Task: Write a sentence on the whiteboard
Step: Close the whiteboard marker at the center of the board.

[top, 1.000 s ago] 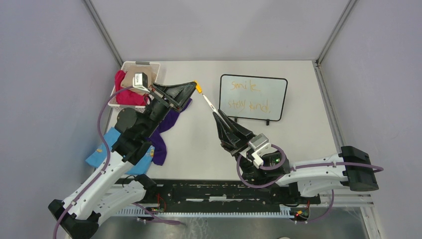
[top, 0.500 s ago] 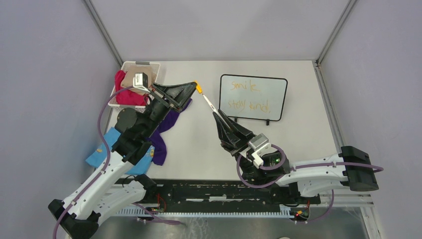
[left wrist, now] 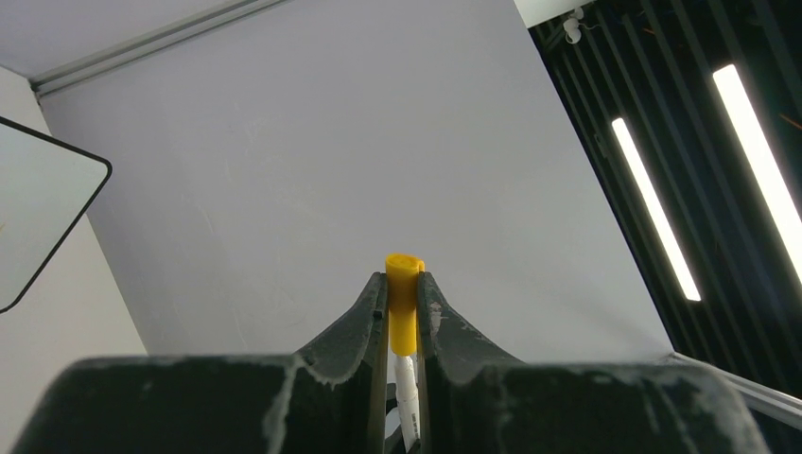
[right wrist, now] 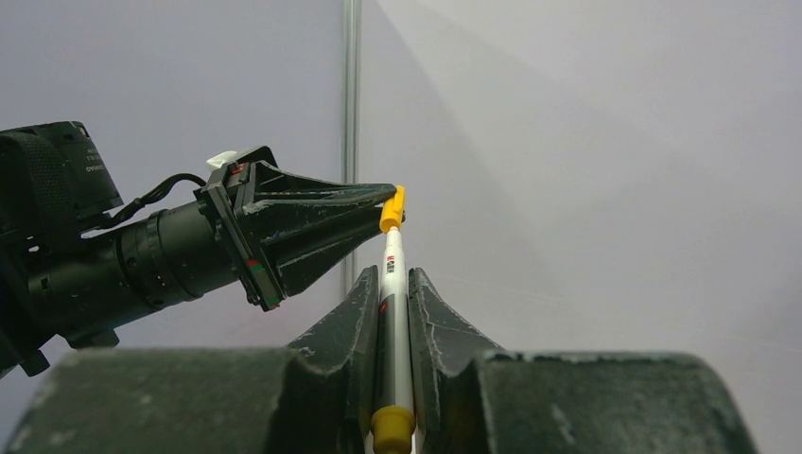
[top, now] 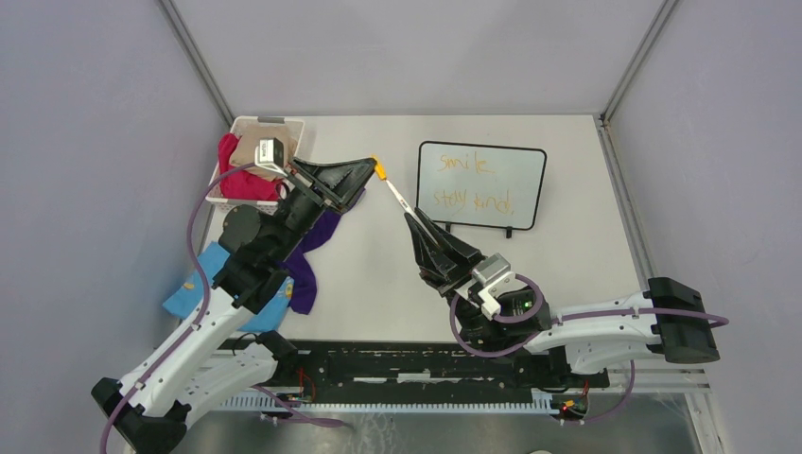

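Observation:
The whiteboard (top: 481,185) stands at the back right of the table, with the sentence (top: 470,184) in orange: "smile" above "stay kind". A corner of the board shows in the left wrist view (left wrist: 38,218). My right gripper (top: 413,219) is shut on the white body of a marker (top: 397,200), seen between its jaws in the right wrist view (right wrist: 392,312). My left gripper (top: 372,168) is shut on the marker's yellow cap (top: 379,169), which sits on the marker's far end (left wrist: 404,303). Both grippers hold the marker in the air, left of the board.
A white bin (top: 236,135) with red and tan cloth stands at the back left. A purple cloth (top: 317,236) and a blue cloth (top: 194,288) lie under the left arm. Grey walls enclose the table on three sides.
The left gripper and the yellow cap have shifted slightly to the right, towards the marker body. The right arm and the board have not moved.

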### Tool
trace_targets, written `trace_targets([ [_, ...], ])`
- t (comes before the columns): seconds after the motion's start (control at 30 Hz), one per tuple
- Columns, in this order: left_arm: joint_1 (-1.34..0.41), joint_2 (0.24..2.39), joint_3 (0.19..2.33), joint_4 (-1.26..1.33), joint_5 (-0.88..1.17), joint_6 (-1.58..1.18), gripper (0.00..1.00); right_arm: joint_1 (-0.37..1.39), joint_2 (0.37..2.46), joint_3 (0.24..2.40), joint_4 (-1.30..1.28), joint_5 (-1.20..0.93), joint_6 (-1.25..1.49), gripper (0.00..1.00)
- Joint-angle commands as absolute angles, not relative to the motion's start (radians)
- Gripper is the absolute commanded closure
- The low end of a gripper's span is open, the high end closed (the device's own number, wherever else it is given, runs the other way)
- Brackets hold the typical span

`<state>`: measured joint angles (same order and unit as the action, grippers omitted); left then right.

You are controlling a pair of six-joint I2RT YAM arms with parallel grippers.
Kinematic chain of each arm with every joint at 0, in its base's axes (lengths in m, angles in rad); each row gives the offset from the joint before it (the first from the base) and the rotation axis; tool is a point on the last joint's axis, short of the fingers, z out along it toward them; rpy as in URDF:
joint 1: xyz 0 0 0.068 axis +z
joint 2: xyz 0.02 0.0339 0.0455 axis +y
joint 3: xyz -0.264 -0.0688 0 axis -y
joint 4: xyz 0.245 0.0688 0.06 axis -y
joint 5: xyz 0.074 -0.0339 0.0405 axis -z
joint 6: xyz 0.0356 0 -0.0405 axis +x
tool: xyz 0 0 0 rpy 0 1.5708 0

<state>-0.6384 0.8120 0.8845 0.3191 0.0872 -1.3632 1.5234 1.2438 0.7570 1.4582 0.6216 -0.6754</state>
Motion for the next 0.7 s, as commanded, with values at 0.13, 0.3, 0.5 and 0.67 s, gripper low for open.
trace_targets([
  [0.13, -0.66, 0.821, 0.908, 0.363, 0.129, -1.311, 0.98, 1.529, 1.248, 0.796, 1.513, 0.624, -0.686, 1.0],
  [0.3, -0.673, 0.821, 0.905, 0.368, 0.128, -1.309, 0.98, 1.528, 1.259, 0.804, 1.527, 0.63, -0.7, 1.0],
  [0.5, -0.688, 0.816, 0.904, 0.368, 0.111, -1.308, 0.98, 1.528, 1.287, 0.818, 1.578, 0.656, -0.733, 1.0],
  [0.67, -0.697, 0.815, 0.9, 0.379, 0.098, -1.31, 0.98, 1.528, 1.321, 0.84, 1.631, 0.685, -0.774, 1.0],
])
